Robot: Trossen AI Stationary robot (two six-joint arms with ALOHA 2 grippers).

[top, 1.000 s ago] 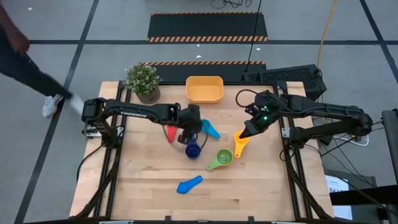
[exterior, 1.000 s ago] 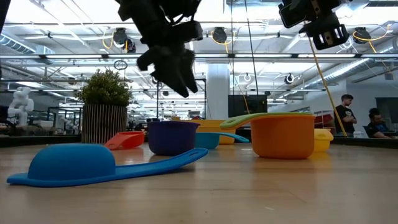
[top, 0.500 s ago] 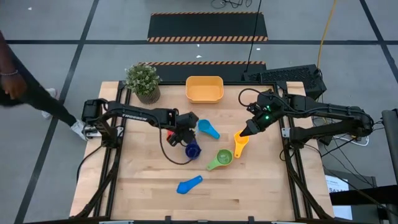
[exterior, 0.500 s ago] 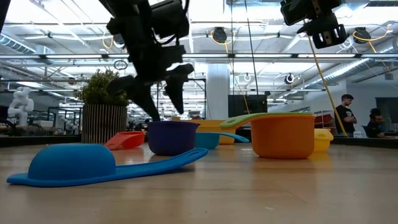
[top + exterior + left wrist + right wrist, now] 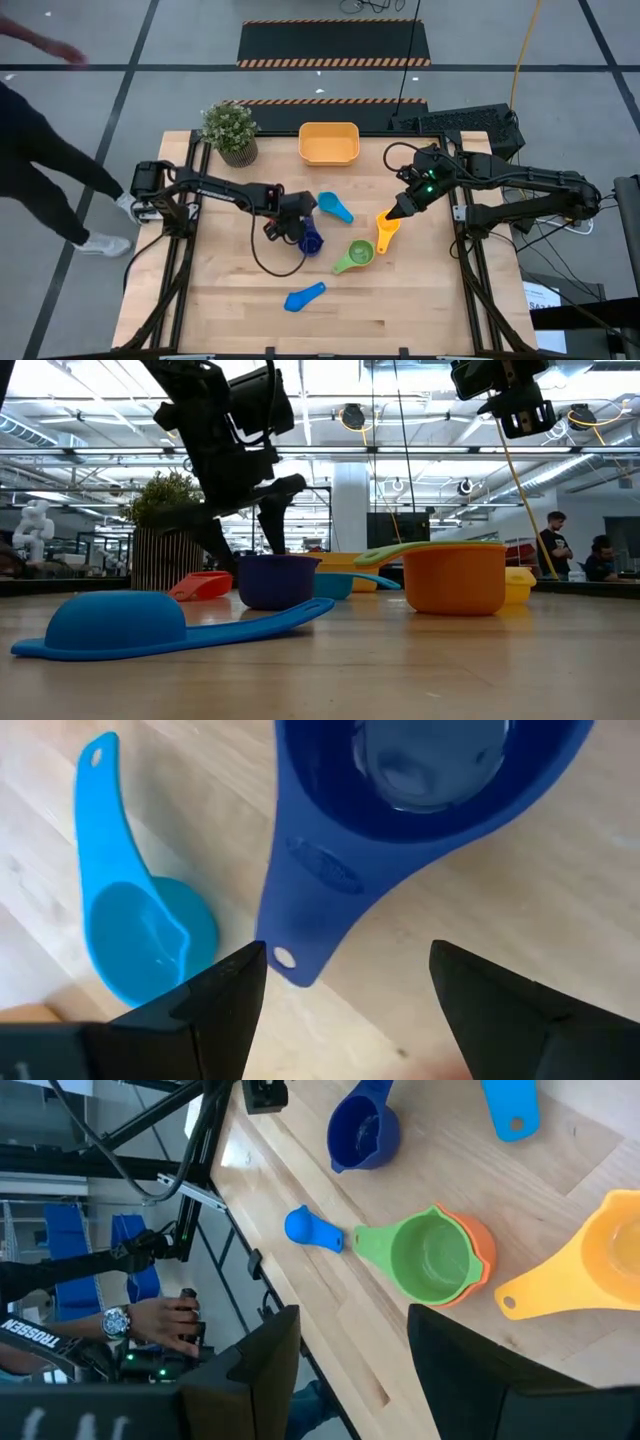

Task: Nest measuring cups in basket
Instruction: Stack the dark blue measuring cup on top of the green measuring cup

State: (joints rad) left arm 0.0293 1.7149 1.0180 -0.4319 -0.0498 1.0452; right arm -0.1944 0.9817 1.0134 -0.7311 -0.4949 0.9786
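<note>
On your table (image 5: 420, 300), the basket (image 5: 329, 144) sat at the far edge, beside the potted plant (image 5: 230, 131), with no cup in it. Your left gripper (image 5: 292, 228) was low over the dark blue cup (image 5: 310, 241), its fingers (image 5: 220, 1010) spread to either side of that cup's handle without touching it. Your right gripper (image 5: 400, 209) hovered above the yellow cup (image 5: 387, 236), fingers apart and empty. The green cup (image 5: 354, 257) sat nested in the orange cup (image 5: 480, 1248) near the middle. One light blue cup (image 5: 335, 208) lay just beyond the dark blue one; the other light blue cup (image 5: 303, 297) lay upside down nearer the front edge.
</note>
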